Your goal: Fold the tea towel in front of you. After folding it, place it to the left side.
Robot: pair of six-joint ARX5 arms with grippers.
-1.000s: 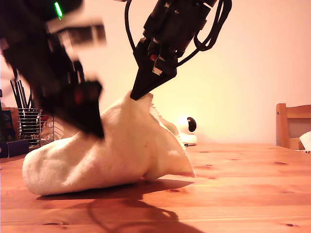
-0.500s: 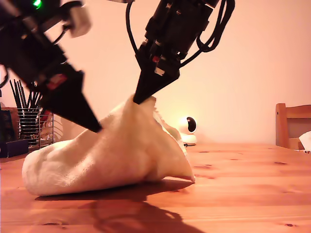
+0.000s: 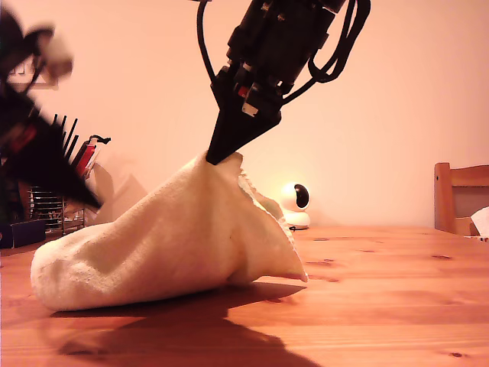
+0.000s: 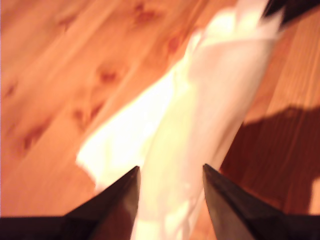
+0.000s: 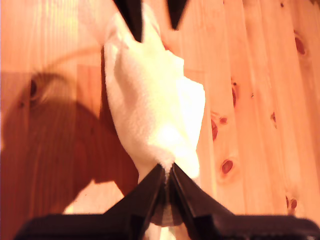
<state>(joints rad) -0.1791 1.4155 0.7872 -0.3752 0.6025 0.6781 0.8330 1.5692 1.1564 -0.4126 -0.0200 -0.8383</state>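
Towel (image 3: 176,245) lies on the table (image 3: 382,306) in a long mound, one corner drawn up into a peak, the rest sloping down from it to a rounded end resting on the wood. My second gripper (image 5: 166,175) is clenched on that peak; in its wrist view the fingertips (image 5: 150,187) meet with cloth pinched between them. In the exterior view the same gripper (image 3: 216,153) comes down onto the peak from above. My first gripper (image 4: 170,175) is released, jaws apart, nothing between them but towel (image 4: 200,110) seen below; not touching the cloth. In the exterior view it shows as a dark motion blur (image 3: 46,168) above the towel's low end, clear of it. Beyond the towel's peak side, a small round camera (image 3: 294,202) stands on the table. Behind the low end, a wire rack (image 3: 53,206). A chair (image 3: 458,195) stands well apart from the towel, past the camera.
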